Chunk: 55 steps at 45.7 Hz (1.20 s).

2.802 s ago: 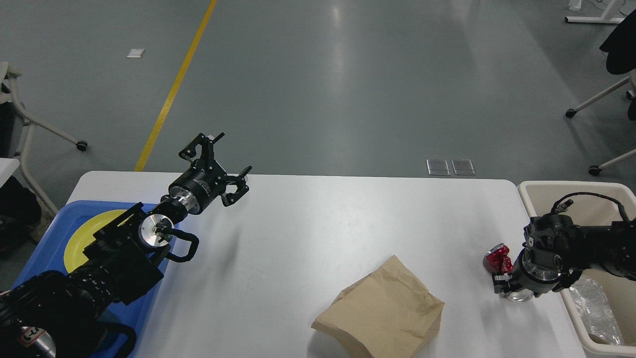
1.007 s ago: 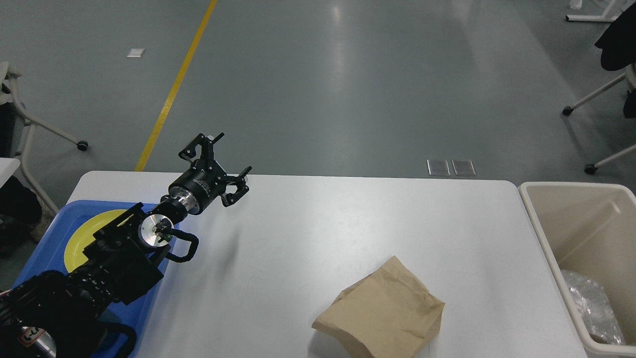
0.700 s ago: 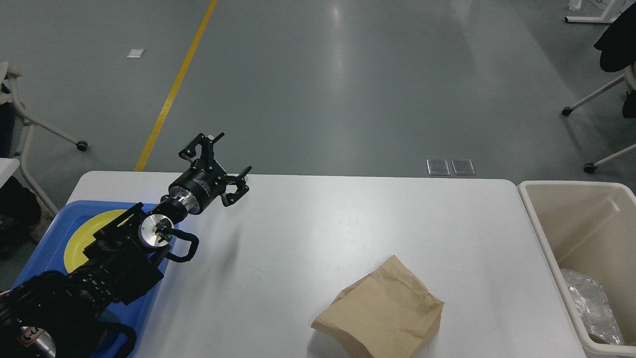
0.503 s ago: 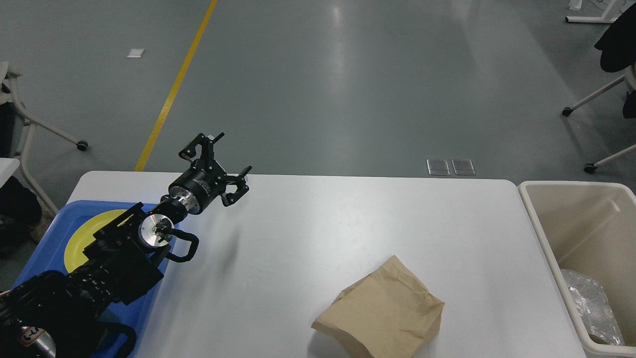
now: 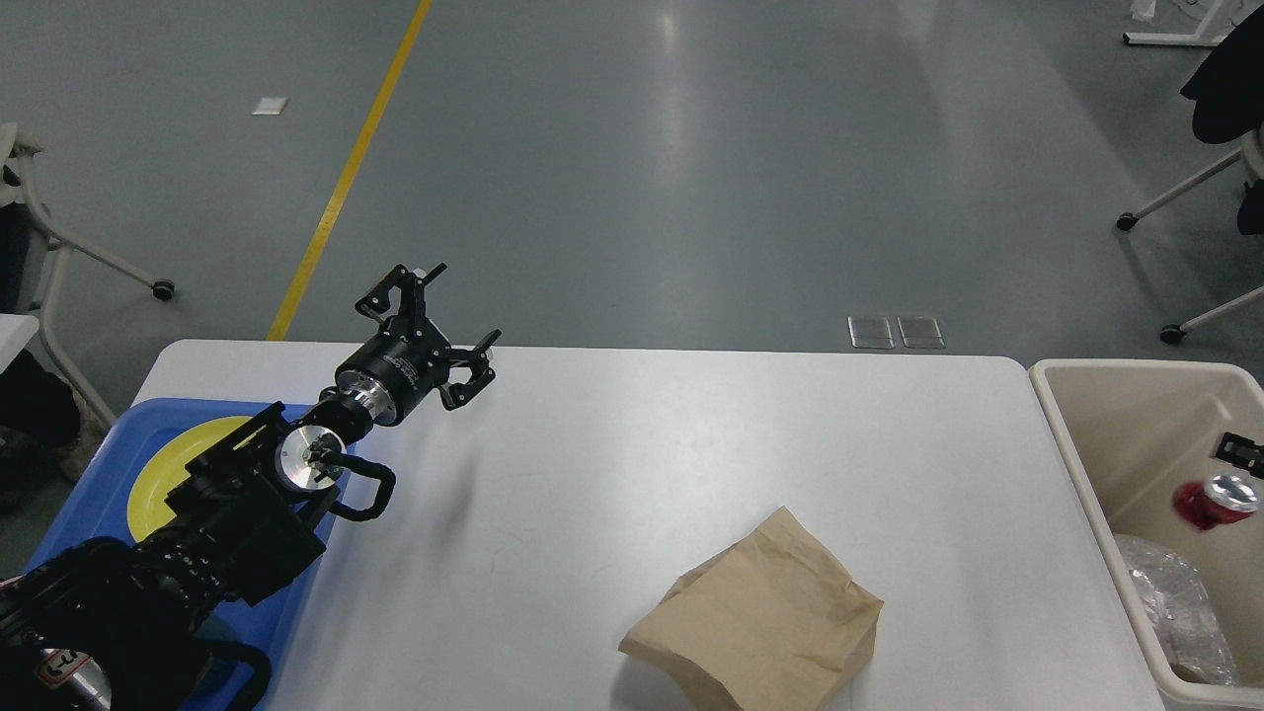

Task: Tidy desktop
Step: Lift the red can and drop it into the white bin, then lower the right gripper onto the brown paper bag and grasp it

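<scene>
The large smooth white rectangular desktop [image 5: 632, 464] with rounded corners fills the lower part of the head view, between a blue plastic tray [image 5: 89, 494] on its left end and a beige rectangular bin [image 5: 1086, 474] standing just beside its right edge. The only loose item lying on it is a crumpled brown paper bag [image 5: 765, 627] near the front edge, probably the next piece of rubbish to clear. A round yellow plate [image 5: 173, 469] sits in the tray, partly hidden by the left arm, which suggests the tray collects dishes while the bin takes waste. Inside the bin, a red can with a silver top [image 5: 1213, 499] shows above crinkled clear plastic [image 5: 1175, 602]; whether it is falling or resting cannot be told. A small black part [image 5: 1242, 451] at the right edge, just beside the can, may belong to the right gripper, but too little shows to say, so its fingers cannot be judged. The left gripper [image 5: 441, 321] hangs over the far left of the desktop with its two black fingers [image 5: 395, 289] spread wide, holding and touching nothing, apparently parked out of the way.
</scene>
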Each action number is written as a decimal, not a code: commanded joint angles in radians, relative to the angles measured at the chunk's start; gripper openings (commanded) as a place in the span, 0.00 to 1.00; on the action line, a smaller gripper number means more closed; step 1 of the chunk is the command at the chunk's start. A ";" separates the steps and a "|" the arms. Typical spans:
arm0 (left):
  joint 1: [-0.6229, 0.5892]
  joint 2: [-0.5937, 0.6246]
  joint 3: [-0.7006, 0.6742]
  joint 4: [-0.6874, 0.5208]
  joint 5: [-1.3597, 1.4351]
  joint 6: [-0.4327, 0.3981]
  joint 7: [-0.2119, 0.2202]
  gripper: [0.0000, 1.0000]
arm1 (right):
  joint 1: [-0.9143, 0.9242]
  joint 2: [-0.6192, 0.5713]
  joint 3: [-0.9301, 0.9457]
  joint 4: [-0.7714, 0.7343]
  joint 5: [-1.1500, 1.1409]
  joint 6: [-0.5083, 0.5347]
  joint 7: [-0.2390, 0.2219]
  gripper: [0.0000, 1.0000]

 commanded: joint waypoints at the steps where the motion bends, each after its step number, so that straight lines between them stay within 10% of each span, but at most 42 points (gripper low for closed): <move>1: 0.000 0.000 0.000 0.000 0.000 0.000 0.000 0.97 | 0.001 0.000 -0.001 0.005 0.000 0.002 0.000 1.00; 25: 0.000 0.000 0.000 0.000 0.000 0.000 0.000 0.97 | 0.288 -0.003 -0.118 0.268 -0.001 0.052 -0.002 1.00; 36: 0.000 0.000 0.000 0.000 0.000 0.000 0.000 0.97 | 0.673 0.034 -0.253 0.600 -0.006 0.252 -0.002 1.00; 55: 0.000 0.000 0.000 0.000 0.000 0.000 0.000 0.97 | 0.803 0.382 -0.251 0.660 -0.006 0.615 -0.012 1.00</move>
